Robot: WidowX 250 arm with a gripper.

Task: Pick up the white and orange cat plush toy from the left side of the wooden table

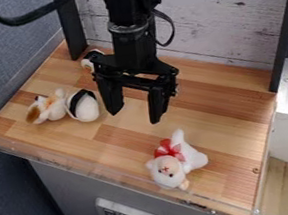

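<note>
Nearest, a clear lip (46, 157) edges a wooden board (225, 113), probably to stop toys rolling off. Just behind it lies a white plush toy (193, 158) with a red bow (168, 150). Farther back, the black gripper (135, 118) hangs with its 2 fingers wide apart, grasping nothing, perhaps for room around a soft body. Left are 2 plush toys (84, 107) close together; behind the gripper, another toy (87, 64) is partly hidden.

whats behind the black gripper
Part of a small pale toy with dark patches peeks out past the picture-left side of the gripper, with whitewashed planks farther back. The rest of the toy is covered.
</note>
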